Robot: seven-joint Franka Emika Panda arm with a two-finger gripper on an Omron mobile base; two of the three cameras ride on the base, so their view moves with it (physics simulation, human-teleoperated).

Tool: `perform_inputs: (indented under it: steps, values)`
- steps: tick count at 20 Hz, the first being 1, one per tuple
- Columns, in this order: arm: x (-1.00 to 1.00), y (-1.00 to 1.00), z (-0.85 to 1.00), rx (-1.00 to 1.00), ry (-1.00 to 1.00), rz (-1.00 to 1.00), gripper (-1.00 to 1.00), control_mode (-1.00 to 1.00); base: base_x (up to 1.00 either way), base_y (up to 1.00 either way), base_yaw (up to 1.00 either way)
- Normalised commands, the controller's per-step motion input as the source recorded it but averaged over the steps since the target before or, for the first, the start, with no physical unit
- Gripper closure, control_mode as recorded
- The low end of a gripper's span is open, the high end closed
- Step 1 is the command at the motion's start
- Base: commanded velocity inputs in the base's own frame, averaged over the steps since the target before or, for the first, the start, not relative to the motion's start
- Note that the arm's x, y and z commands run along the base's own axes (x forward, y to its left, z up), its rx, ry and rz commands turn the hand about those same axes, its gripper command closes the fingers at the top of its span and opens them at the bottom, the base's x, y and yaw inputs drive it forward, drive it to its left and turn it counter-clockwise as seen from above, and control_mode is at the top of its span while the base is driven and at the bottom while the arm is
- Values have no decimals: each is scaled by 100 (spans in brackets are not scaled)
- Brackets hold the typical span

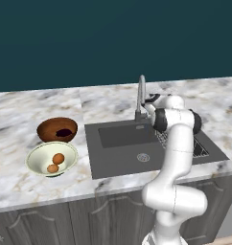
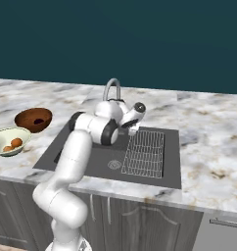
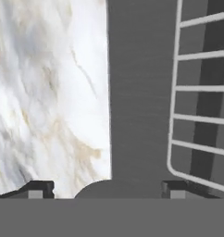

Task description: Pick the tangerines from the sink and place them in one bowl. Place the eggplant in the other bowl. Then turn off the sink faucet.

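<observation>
Two tangerines [image 1: 58,158] [image 2: 16,142] lie in the pale cream-green bowl [image 1: 39,155] [image 2: 0,135]. In the reddish-brown bowl [image 1: 50,126] [image 2: 26,116] rests the dark eggplant [image 1: 64,133] [image 2: 38,120]. The grey gooseneck faucet [image 1: 141,93] [image 2: 112,87] rises at the back rim of the dark sink [image 1: 122,153] [image 2: 96,159]. My gripper [image 1: 147,103] [image 2: 132,128] [image 3: 109,190] hangs just right of the faucet's foot, pointing down at the rim. It is open, with nothing held. A rounded grey shape [image 3: 104,187] shows low between its fingertips.
A wire rack [image 1: 199,147] [image 2: 146,152] [image 3: 197,92] covers the right side of the basin, and the round drain [image 1: 143,157] [image 2: 114,164] sits near its front. Marble counter [image 1: 22,115] [image 2: 213,147] [image 3: 49,92] stretches to both sides. My arm leans over the sink.
</observation>
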Motion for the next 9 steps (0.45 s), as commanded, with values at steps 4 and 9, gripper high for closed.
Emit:
perform_inputs:
  steps: [4,9]
  values:
    - [2,89,25,-25,7,27,-100,-100,0,0,0]
    - [16,-20,49,-1,25,41,-100,-100,0,0,0]
